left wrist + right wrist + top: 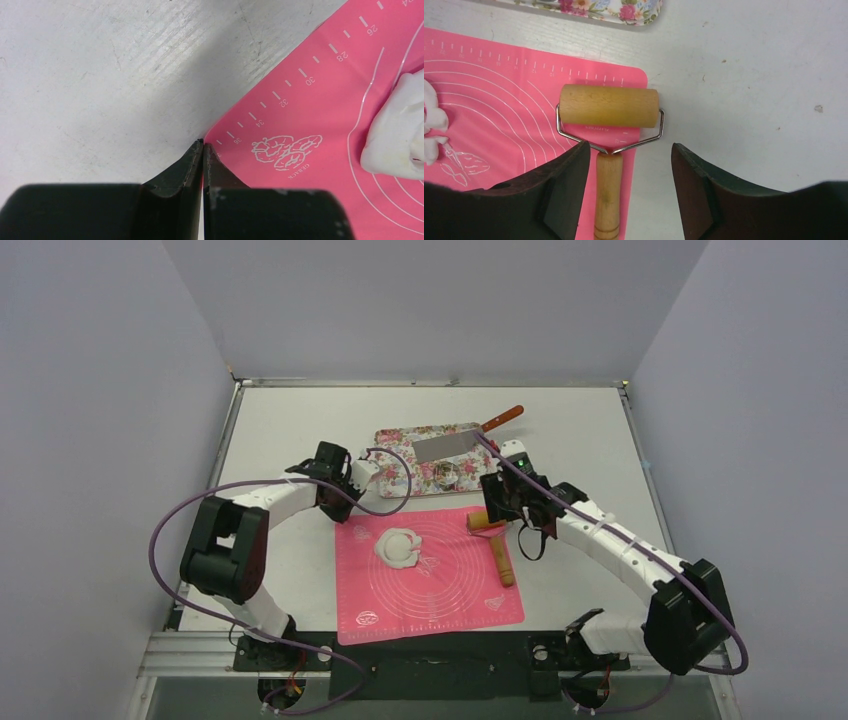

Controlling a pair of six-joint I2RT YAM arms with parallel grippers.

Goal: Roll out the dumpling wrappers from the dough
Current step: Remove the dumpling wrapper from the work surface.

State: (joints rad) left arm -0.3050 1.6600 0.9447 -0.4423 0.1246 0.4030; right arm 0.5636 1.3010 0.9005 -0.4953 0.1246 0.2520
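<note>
Resting on mat (440, 585) edge: roller (498, 552) | dough (398, 547) mid-mat | cleaver (450, 445) on tray (392, 436) behind

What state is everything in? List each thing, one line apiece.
dough: thick uneven lump on the mat, not rolled flat.
roller: lying on the mat's right edge, not gripped.
mat: flat on the table.
cleaver: lying on the floral tray.
left gripper: shut, empty, at the mat's corner.
right gripper: open, over the roller's handle.
</note>
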